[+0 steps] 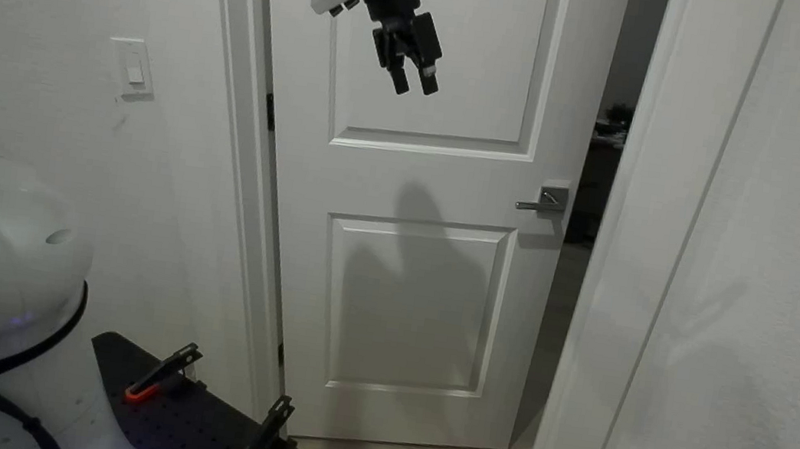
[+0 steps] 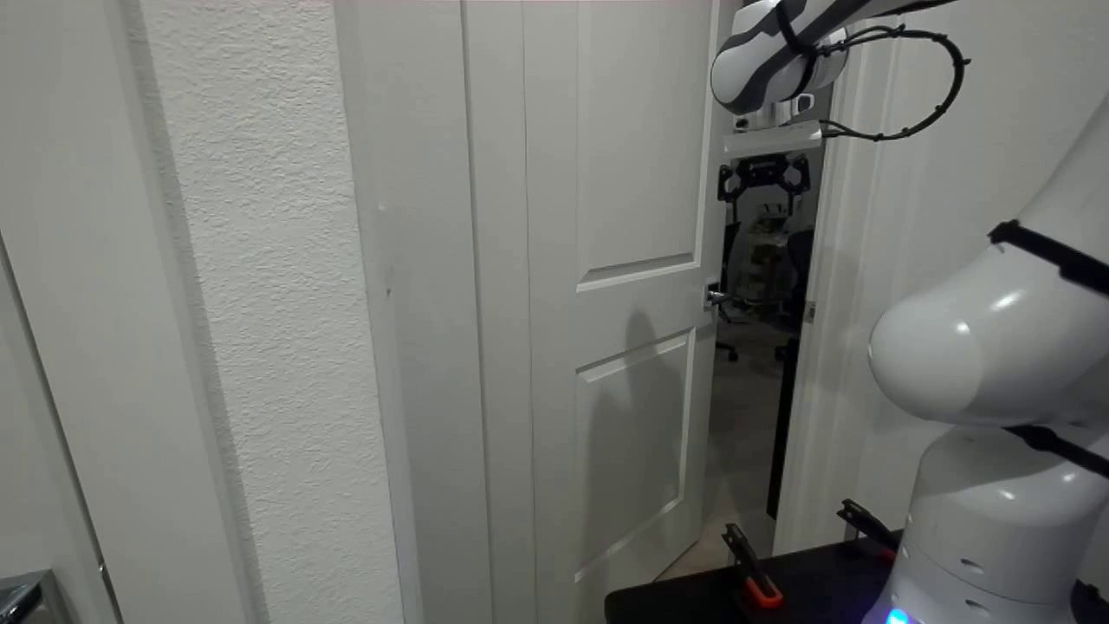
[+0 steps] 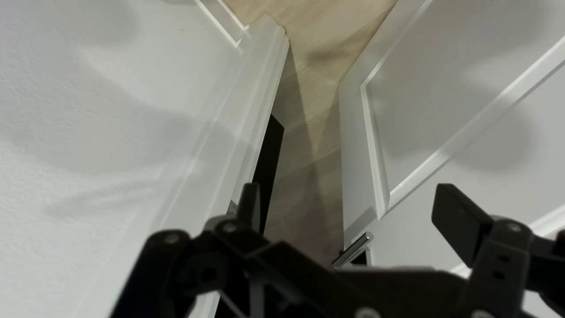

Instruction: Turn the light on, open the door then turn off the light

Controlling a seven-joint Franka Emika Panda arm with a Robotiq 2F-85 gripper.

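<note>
The white door stands ajar, also in an exterior view and the wrist view. A dark gap shows on its handle side. Its silver lever handle also shows in an exterior view and the wrist view. The white switch plate is on the wall beyond the hinge side. The lamp is out of view; the arm casts shadows on the door. My gripper is open and empty, above handle height, also in an exterior view and the wrist view. It touches nothing I can see.
The white door frame and textured wall stand beside the opening. The black table under the arm's base carries clamps near the door. The room behind the gap is dark, with a chair inside.
</note>
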